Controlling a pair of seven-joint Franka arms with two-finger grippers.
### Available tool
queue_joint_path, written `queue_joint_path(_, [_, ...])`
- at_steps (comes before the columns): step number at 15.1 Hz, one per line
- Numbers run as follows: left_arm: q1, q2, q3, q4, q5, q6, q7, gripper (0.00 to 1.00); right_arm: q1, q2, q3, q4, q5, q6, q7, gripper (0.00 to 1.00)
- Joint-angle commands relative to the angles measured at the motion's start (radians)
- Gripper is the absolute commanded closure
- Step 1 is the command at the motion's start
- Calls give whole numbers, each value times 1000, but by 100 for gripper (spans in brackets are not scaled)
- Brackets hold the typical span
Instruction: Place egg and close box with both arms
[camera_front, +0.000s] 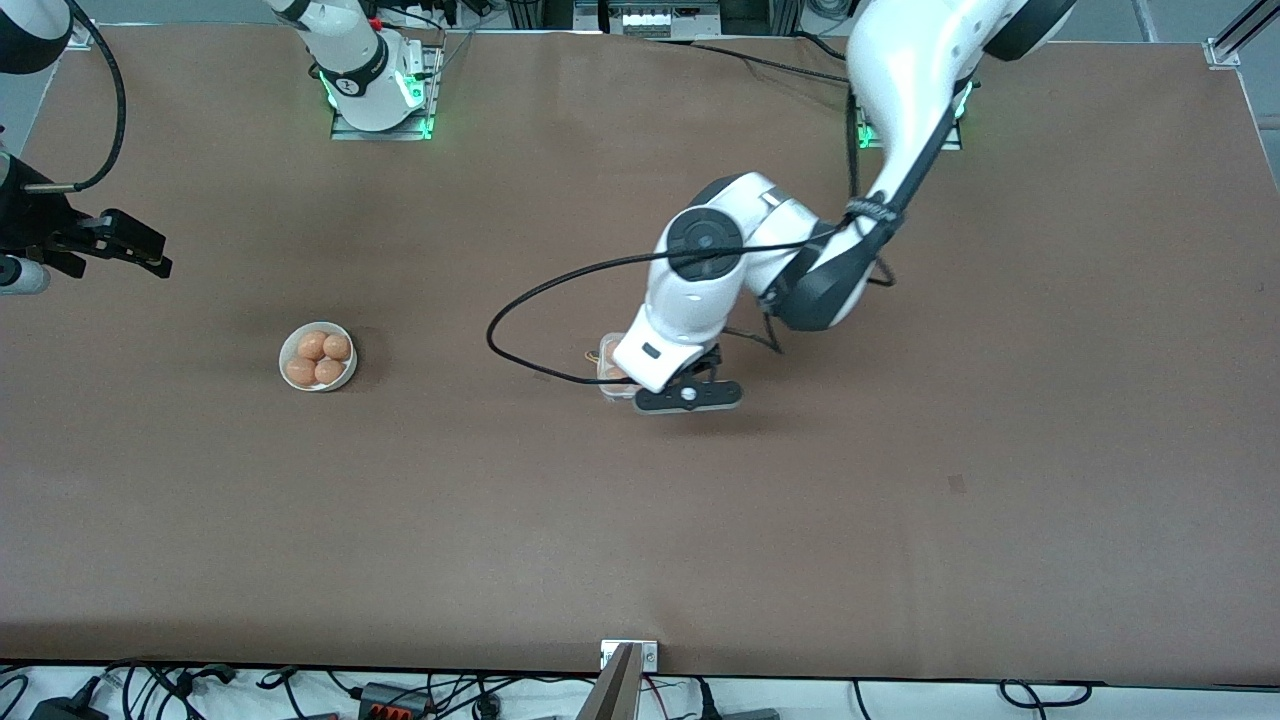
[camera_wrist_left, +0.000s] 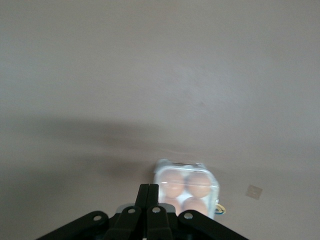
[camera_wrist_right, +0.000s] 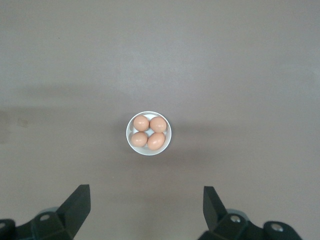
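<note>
The clear box (camera_front: 610, 378) sits mid-table, mostly hidden under the left arm's hand. In the left wrist view the box (camera_wrist_left: 186, 186) has its clear lid down over several brown eggs (camera_wrist_left: 174, 181). My left gripper (camera_wrist_left: 149, 187) is shut and empty, its tips well above the box; in the front view it (camera_front: 660, 378) is over the box. My right gripper (camera_front: 125, 245) is open and empty, held high over the right arm's end of the table; in its wrist view (camera_wrist_right: 146, 192) it looks down on the bowl.
A round white bowl (camera_front: 284, 358) holding several brown eggs (camera_front: 324, 358) stands toward the right arm's end; it also shows in the right wrist view (camera_wrist_right: 128, 131). The left arm's black cable (camera_front: 497, 330) loops beside the box. A small dark patch (camera_front: 957, 484) marks the table.
</note>
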Motion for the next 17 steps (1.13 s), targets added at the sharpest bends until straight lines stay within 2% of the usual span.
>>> queue_joint_path(1, [56, -106, -1, -43, 23, -91, 77, 100, 0, -17, 2, -2, -5, -13, -5, 0])
queue_joint_path(3, [147, -152, -13, -43, 12, -104, 129, 100, 0, -19, 2, 0, -4, -14, -5, 0])
queue_joint_path(5, [202, -191, -15, -43, 6, -177, 279, 100, 0, -19, 2, -2, -5, -17, -5, 0])
queue_joint_path(7, [251, -225, -13, -46, -55, -210, 355, 100, 0, -23, 2, 0, -5, -22, -7, 0])
queue_joint_path(11, [349, -289, -15, -45, -143, -320, 360, 95, 0, -29, 2, -2, -5, -24, -8, 0])
queue_joint_path(13, [363, -321, -13, -43, -164, -348, 361, 100, 0, -29, 3, -3, -10, -24, -10, 0])
queue_joint_path(17, [429, -372, -13, -45, -166, -433, 369, 100, 0, -29, 3, -7, -11, -24, -10, 0])
